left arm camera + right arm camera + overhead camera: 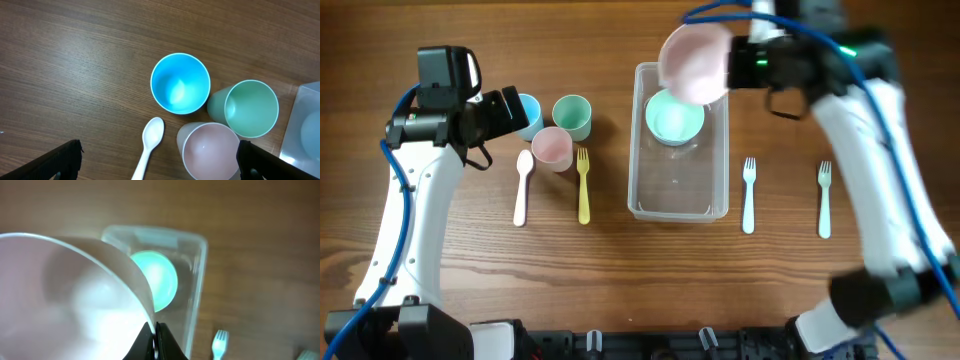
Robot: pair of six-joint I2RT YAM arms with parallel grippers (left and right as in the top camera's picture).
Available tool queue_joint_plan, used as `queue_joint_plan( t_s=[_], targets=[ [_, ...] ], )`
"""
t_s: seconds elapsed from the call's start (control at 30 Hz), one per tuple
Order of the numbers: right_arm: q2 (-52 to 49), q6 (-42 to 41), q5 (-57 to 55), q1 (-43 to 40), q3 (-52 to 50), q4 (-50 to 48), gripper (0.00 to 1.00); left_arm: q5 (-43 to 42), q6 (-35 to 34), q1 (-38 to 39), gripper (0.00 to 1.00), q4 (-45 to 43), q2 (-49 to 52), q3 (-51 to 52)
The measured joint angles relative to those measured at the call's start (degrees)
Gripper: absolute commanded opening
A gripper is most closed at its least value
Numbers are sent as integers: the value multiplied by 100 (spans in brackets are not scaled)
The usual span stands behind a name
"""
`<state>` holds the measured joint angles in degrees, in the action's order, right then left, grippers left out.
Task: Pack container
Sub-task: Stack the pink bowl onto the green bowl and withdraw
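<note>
container [670, 196] sits mid bench [650, 280], long side running away from the robot. green bowl [674, 118] is in its far end, near end bare. thin clear plastic, so prob light, stiff-ish but w/ some flex, and slick walls. best hold is the thick rim at a short end if it needs shifting. pink bowl [692, 62] hangs tilted over the far end, right jaws clenched on the bowl's rim. left jaws spread wide, empty, above blue cup [180, 82], w/ green cup [250, 107] & pink cup [210, 150] just beside.
</note>
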<state>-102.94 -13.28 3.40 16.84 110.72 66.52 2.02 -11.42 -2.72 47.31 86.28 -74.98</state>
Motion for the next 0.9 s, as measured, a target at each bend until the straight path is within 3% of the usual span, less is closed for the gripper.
queue_joint_plan(
  t_s=[0.2, 0.5, 0.53, 0.67, 0.8, 0.9],
  targets=[
    [-1818, -111, 144, 52, -120, -479, 4, 0, 0, 0, 100, 4, 0, 0],
    [-2326, -168, 251, 52, -120, -304, 5, 0, 0, 0, 100, 7, 0, 0],
    [-2363, -166, 251, 52, -120, -293, 17, 0, 0, 0, 100, 4, 0, 0],
    [-2326, -50, 216, 52, -118, -354, 38, 0, 0, 0, 100, 4, 0, 0],
    [-1515, 76, 103, 31, -118, -485, 44, 0, 0, 0, 100, 7, -2, 0],
    [-63, 90, 15, -240, -11, 44, 48, 0, 0, 0, 100, 4, 0, 0]
  ],
)
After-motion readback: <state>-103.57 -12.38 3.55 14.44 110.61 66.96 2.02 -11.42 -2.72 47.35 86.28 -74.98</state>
